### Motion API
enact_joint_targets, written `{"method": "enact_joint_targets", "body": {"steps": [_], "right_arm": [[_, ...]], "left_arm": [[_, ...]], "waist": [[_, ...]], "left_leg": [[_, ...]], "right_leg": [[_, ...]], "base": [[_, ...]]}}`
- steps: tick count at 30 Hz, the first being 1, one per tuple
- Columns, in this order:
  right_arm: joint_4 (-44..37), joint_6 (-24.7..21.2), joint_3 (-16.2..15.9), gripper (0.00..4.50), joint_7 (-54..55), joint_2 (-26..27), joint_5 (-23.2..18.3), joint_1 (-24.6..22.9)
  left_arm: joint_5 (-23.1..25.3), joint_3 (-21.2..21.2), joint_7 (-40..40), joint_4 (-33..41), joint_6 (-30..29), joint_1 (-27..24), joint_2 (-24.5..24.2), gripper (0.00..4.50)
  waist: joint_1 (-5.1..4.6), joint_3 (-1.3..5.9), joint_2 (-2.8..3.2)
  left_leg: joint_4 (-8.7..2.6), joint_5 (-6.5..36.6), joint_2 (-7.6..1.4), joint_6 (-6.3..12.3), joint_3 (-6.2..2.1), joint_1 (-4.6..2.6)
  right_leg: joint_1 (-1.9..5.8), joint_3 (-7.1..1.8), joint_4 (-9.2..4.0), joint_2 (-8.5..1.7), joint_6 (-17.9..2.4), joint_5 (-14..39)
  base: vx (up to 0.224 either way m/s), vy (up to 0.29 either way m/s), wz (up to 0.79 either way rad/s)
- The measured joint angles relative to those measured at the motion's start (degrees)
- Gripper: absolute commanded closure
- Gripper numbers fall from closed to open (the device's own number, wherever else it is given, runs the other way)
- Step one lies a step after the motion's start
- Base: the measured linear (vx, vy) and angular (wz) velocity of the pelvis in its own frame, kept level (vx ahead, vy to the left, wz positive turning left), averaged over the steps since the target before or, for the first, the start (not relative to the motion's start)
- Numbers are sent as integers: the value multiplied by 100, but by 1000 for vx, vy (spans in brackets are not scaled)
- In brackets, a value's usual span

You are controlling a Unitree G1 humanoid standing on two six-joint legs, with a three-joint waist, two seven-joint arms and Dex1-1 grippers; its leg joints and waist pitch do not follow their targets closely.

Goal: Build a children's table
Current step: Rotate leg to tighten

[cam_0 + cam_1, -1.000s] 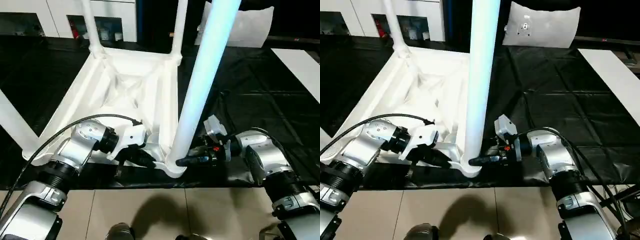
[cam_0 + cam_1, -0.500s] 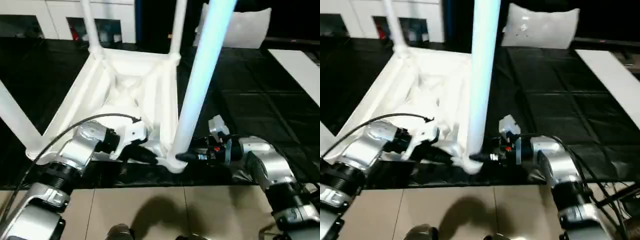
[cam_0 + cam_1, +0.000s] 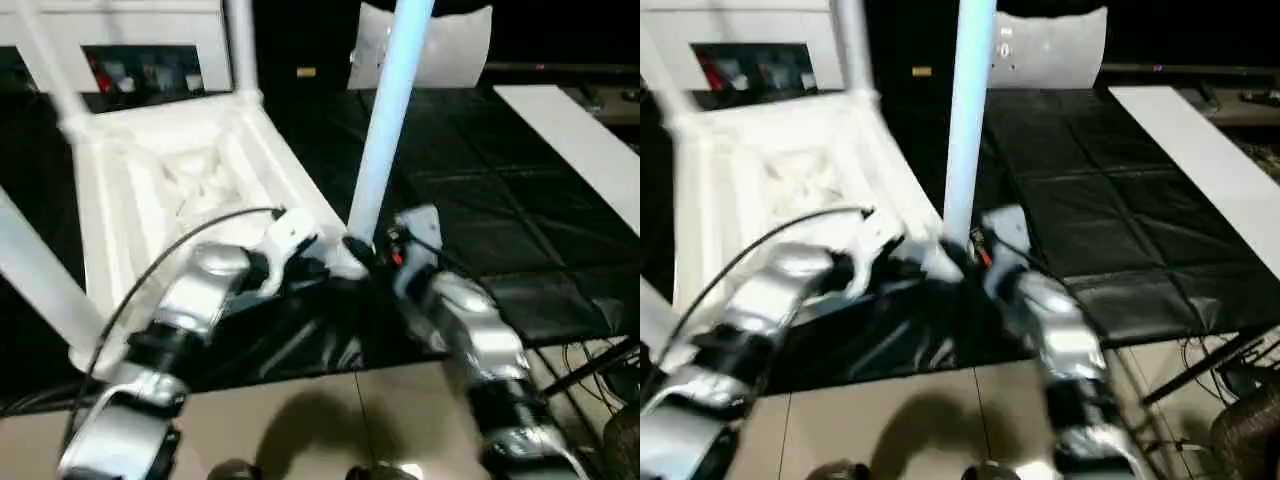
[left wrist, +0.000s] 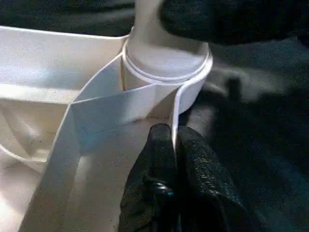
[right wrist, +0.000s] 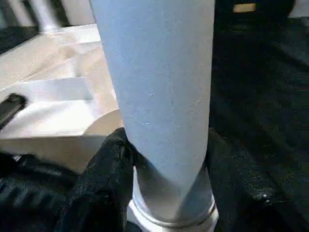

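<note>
The children's table lay upside down on the black mat-covered desk, ribbed underside up, so that its corner sockets faced upward to take the legs. The right pincer clasped the near leg low on its shaft, one black finger on either side just above the corner socket; the grip sat there, I judged, because turning the leg close to its thread was what would drive it home. The left pincer was pinched nearly shut on the thin white rim of the tabletop right beside that socket, most likely to keep the top from spinning with the leg. Both silver forearms converged on that one near corner from either side. Other legs stood upright at the far corners
</note>
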State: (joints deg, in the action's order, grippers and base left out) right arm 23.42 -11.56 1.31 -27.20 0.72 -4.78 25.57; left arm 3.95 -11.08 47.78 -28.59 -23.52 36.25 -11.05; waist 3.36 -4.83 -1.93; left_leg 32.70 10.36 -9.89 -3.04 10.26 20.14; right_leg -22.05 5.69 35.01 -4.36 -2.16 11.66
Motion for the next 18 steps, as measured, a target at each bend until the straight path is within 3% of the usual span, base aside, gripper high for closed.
{"method": "enact_joint_targets", "body": {"steps": [3,4,9,14,18], "right_arm": [[332,41,52,261,894,377,248,356],[372,51,58,205,1020,428,272,401],[264,117,50,172,1005,452,268,318],[-200,270,-203,128,173,-14,157,-316],[-1219,-19,-302,94,-773,-637,-332,-1115]], "left_arm": [[104,65,-466,-106,-11,98,164,450],[126,74,-495,-104,-9,104,178,450],[150,-15,-307,-98,189,103,72,450],[118,-299,518,-99,960,54,-382,450],[125,-502,1175,-302,1835,51,-710,450]], "waist": [[-38,0,1],[-35,1,1],[-20,0,-1],[63,-2,-9],[255,-2,-10]], "left_leg": [[-20,-1,-3,0,5,9],[-28,-2,-3,1,7,14],[-38,-16,-3,29,9,23],[-18,-19,-8,31,8,86],[0,-13,-7,42,7,92]], "right_leg": [[-21,0,-1,6,5,3],[-27,0,-2,6,8,7],[-40,0,1,7,6,20],[-88,2,10,9,7,17],[-82,2,10,5,10,15]], "base": [[0,0,0],[0,0,0],[0,0,0],[0,0,0],[0,0,0]]}}
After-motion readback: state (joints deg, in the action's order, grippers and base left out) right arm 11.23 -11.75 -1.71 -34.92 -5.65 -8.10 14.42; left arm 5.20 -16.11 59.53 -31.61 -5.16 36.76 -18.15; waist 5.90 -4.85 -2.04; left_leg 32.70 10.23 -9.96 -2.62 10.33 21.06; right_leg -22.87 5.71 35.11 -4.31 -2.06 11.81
